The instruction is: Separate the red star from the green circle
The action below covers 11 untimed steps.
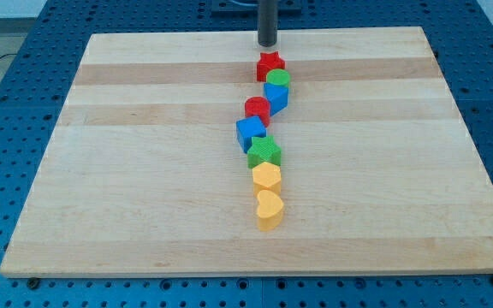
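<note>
The red star (270, 64) lies near the view's top at the head of a line of blocks. The green circle (278, 79) touches it just below and to the right. My tip (267, 44) stands just beyond the red star, a small gap between them.
Below the green circle the line runs on: a blue block (276, 97), a red block (257, 109), a blue block (250, 133), a green block (264, 153), a yellow hexagon (266, 177) and a yellow heart (269, 209). They lie on the wooden board (144, 171).
</note>
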{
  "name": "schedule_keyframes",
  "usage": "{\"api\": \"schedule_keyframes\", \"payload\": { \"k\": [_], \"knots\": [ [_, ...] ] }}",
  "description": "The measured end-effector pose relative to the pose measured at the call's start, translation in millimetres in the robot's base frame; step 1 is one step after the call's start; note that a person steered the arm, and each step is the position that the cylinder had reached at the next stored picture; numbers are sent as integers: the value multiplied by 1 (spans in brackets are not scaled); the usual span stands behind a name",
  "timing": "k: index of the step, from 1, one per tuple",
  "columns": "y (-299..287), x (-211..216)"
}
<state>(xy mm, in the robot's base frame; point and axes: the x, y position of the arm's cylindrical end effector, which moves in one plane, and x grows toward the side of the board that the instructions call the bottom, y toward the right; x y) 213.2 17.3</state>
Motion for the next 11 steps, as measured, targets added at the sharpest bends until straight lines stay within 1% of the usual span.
{"api": "schedule_keyframes", "payload": {
  "k": [1,2,3,4,5,7,8,9,10,11],
  "knots": [
    [-21,-4],
    [-40,18],
    [-40,55],
    [-40,68],
    [-14,68],
    [82,69],
    [92,72],
    [60,68],
    [13,69],
    [-5,82]
  ]
}}
